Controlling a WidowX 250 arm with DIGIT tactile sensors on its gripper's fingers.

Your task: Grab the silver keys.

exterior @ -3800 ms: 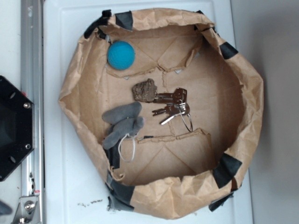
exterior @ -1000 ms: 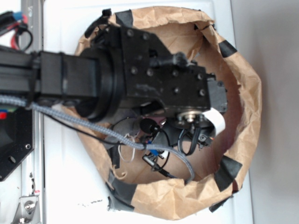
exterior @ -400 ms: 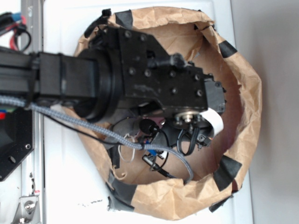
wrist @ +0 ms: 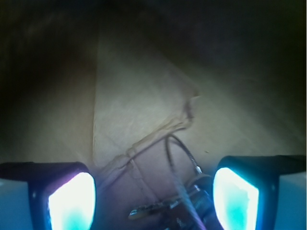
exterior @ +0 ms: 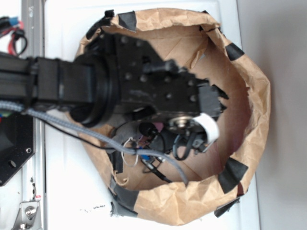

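While the wrist view is dim and blurred, the silver keys (wrist: 175, 208) show at its 6 o'clock edge, lying on the brown paper floor (wrist: 139, 110). A thin wire ring (wrist: 180, 151) loops up from them toward 12 o'clock. A raised crease in the paper (wrist: 158, 132) runs from about 7 o'clock to 1 o'clock, passing just beside the ring.

Tool (wrist: 153, 194): spread. Its two fingers sit at the lower corners of the wrist view, pads glowing cyan-white; left-of-frame finger (wrist: 67, 199), right-of-frame finger (wrist: 237, 196). Keys lie between them, closer to the right-of-frame one. Can't tell whether either pad touches the metal; nothing is pinched.

From the exterior view the keys themselves are hidden under the arm (exterior: 134, 91). The black wrist block fills the middle of the paper-lined basket (exterior: 249, 62), reaching in from 9 o'clock, with its head end near centre, slightly toward 4 o'clock. A grey braided cable (exterior: 72, 129) trails from the arm down toward 6 o'clock, with a tangle of thin black wires (exterior: 182, 146) under the head. A white tag (exterior: 208, 127) sticks out at the head's 4 o'clock side.

Basket rim is crumpled brown paper patched with black tape (exterior: 232, 175). It sits on a white counter (exterior: 62, 191); a metal rail (exterior: 31, 182) runs along the 9 o'clock edge.
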